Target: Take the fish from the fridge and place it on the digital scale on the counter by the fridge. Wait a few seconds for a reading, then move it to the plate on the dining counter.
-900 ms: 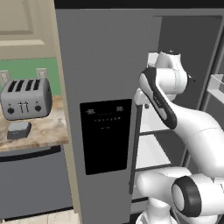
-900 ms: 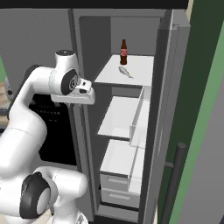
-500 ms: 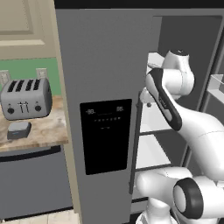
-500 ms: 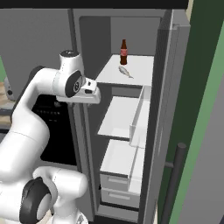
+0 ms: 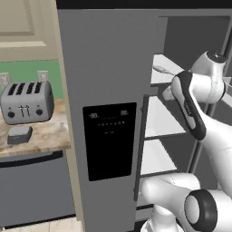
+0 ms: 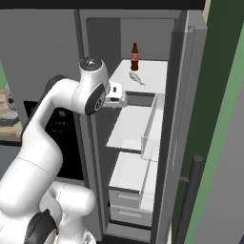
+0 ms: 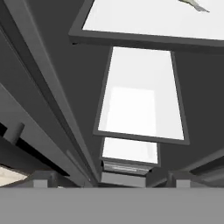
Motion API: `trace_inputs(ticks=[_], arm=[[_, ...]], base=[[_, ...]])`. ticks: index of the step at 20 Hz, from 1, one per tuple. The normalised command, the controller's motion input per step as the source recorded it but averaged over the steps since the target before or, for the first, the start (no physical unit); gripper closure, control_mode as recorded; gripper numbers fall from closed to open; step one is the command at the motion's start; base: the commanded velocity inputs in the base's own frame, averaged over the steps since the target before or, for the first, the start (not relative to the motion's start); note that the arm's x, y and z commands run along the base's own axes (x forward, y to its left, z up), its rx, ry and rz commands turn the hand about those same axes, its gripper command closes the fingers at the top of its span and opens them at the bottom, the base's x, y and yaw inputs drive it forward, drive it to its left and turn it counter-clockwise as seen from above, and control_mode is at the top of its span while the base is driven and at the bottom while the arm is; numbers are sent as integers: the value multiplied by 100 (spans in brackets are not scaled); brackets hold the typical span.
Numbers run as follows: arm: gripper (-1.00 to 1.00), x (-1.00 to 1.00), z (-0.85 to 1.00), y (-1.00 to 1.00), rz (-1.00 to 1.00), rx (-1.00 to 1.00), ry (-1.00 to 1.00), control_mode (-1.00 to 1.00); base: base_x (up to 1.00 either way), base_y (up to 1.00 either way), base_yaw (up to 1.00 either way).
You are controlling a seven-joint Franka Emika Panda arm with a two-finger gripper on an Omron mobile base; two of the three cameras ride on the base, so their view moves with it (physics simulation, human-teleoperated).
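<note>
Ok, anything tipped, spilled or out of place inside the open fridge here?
Nothing stands out. The small grey-brown fish lies flat on the top pale shelf, apart from the upright brown bottle behind it; the lower shelves sit level.

Both base cameras look forward from behind the arm at the tall grey steel fridge [image 5: 108, 90], sharing its pale shelves [image 6: 131, 126], which the hand camera views closely.

From my seat I count one fridge [image 6: 52, 52], one fish [image 6: 137, 77], one bottle [image 6: 135, 57] just past it at twelve o'clock, three pale shelves [image 6: 131, 127], two drawers [image 6: 131, 206], one toaster [image 5: 26, 102] with four slots, one digital scale [image 5: 19, 134].
</note>
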Motion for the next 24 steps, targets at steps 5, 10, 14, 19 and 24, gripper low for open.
trace_inputs(ticks=[5, 10, 14, 19, 24], arm=[[-100, 20, 39, -34, 0, 0, -19, -100], [-100, 45, 36, -33, -1, 0, -9, -100], [-100, 59, 33, -23, -2, 0, -3, -100], [-100, 72, 12, -18, -4, 0, 0, -100], [-100, 81, 0, -10, -1, 0, 4, -100]], base=[[0, 0, 0], [0, 0, 0], [0, 0, 0], [0, 0, 0], [0, 0, 0]])
